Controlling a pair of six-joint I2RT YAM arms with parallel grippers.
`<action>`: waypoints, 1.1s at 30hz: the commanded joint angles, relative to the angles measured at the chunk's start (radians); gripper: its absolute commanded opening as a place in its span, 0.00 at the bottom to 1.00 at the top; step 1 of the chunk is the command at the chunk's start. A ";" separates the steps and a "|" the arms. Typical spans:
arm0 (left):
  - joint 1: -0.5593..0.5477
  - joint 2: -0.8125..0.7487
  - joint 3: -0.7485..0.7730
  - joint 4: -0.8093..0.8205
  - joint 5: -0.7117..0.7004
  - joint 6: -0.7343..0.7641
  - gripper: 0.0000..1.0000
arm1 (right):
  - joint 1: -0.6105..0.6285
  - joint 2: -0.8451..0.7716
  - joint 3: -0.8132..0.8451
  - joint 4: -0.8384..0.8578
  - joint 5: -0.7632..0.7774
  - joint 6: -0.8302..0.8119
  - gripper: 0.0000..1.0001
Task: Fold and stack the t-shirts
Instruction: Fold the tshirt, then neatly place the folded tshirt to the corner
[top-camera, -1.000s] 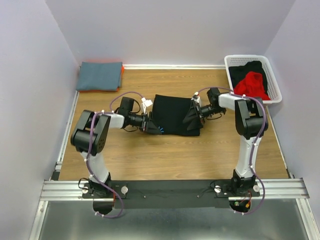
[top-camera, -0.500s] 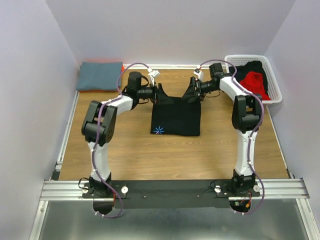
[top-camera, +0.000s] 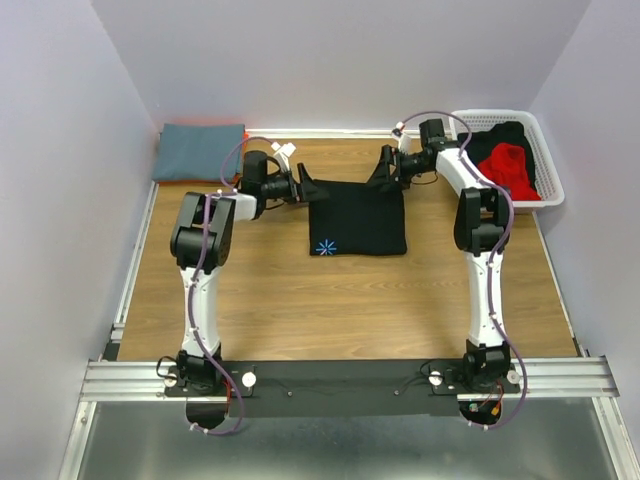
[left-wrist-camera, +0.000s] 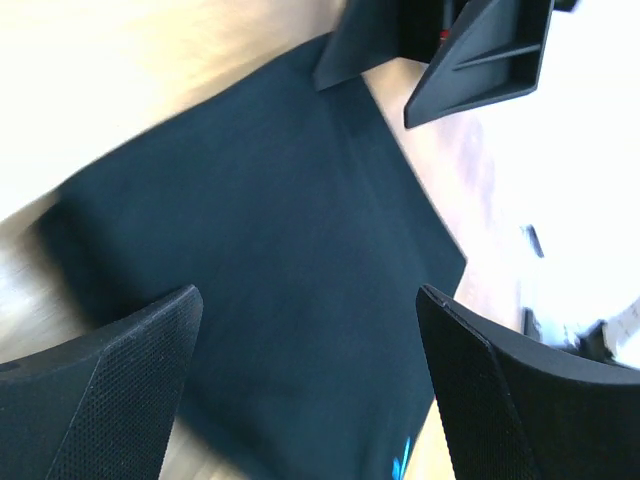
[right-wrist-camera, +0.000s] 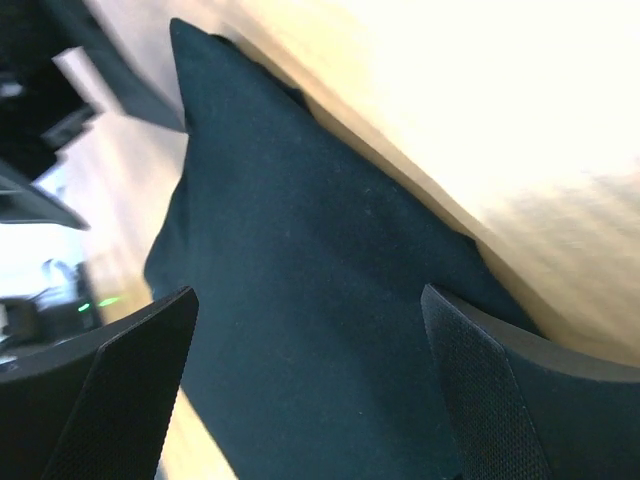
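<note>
Left gripper and right gripper both gape wide, holding nothing, with the folded black t-shirt lying flat between them just beyond their fingertips, probably so the fold rests undisturbed.

Between the jaws of the left gripper, the folded black t-shirt is smearing into motion blur and running off the bottom edge. Beyond the right jaw, glare is washing out the table. Under the right gripper, the same shirt is getting cropped at the bottom. Well behind the left gripper's wrist, an orange t-shirt is lying mostly hidden beneath the slate-blue t-shirt.
</note>
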 joint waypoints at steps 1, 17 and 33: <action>0.025 -0.257 -0.051 0.009 -0.086 0.128 0.96 | -0.005 -0.035 0.048 0.020 0.129 -0.042 1.00; 0.387 -0.780 -0.056 -0.510 -0.264 0.425 0.98 | 0.440 -0.505 -0.334 0.063 0.748 -0.368 0.89; 0.407 -0.814 -0.188 -0.640 -0.358 0.548 0.98 | 0.742 -0.318 -0.332 0.049 0.980 -0.326 0.43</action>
